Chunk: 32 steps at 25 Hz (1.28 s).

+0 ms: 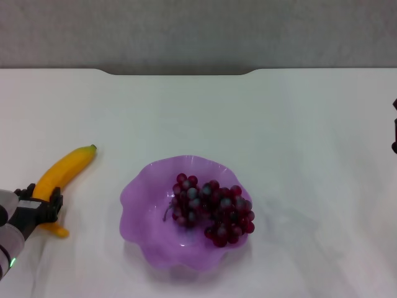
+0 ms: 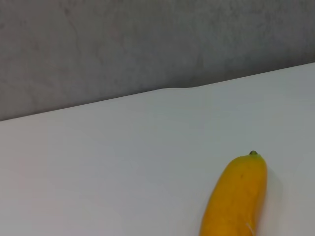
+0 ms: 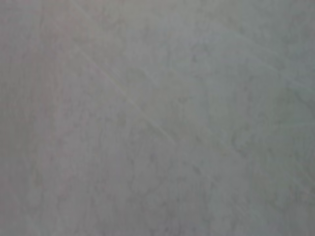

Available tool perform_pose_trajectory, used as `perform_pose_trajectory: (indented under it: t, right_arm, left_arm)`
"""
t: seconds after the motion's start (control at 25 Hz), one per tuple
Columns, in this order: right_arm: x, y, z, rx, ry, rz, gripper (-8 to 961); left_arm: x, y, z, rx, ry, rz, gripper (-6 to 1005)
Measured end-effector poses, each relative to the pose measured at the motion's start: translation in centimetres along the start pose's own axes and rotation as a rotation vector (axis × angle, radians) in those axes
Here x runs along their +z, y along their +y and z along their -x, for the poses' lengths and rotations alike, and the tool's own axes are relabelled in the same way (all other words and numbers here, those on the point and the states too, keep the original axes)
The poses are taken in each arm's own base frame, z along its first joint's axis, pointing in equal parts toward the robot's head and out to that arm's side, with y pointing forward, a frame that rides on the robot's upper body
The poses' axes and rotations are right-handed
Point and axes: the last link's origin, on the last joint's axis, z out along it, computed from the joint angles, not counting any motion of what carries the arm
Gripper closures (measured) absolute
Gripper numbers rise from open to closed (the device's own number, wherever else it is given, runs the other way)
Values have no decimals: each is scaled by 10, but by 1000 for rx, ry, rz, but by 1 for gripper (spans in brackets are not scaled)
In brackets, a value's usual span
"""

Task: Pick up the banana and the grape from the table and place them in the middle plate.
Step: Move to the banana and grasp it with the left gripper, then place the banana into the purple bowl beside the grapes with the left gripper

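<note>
Banana [image 1: 64, 170] lies on the table [image 1: 298, 124] near the left edge, its dark tip aimed toward the far edge and to the right and its stem end toward the near edge. The left gripper [image 1: 41, 208] sits across the stem half with a finger on either side; whether it is truly clamped on the fruit cannot be told. The grape [image 1: 213, 209] bunch already rests inside the middle plate [image 1: 139, 198], toward the plate's right side. A grip this far from the middle will probably let the long end sag, so lift slowly and straight up, clear the scalloped rim, and lower into the bare left part of the plate. The right gripper [image 1: 394, 127] is parked at the right edge.
</note>
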Motion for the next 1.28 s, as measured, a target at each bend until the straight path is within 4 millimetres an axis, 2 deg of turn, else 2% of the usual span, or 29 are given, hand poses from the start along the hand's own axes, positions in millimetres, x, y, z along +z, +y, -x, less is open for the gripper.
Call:
perform_pose_trajectory:
  t: [0.32, 0.64, 0.76, 0.88, 1.16, 1.28]
  right_arm:
    - [-1, 0, -1, 0, 7, 0, 953]
    - [-1, 0, -3, -11, 15, 0, 953]
    - [-3, -1, -5, -19, 28, -4, 953]
    - [-6, -3, -8, -21, 45, -10, 953]
    - [-10, -7, -13, -26, 71, -25, 953]
    - [-10, -8, -15, -26, 79, -28, 953]
  left_arm:
    - [1, 3, -4, -15, 19, 7, 496]
    - [2, 11, -35, -52, 177, 25, 493]
    - [2, 22, -46, -57, 225, 64, 492]
    - [-6, 44, -55, -34, 271, 149, 490]
    - [-43, 93, -75, 52, 396, 349, 488]
    - [-50, 107, -73, 82, 385, 393, 487]
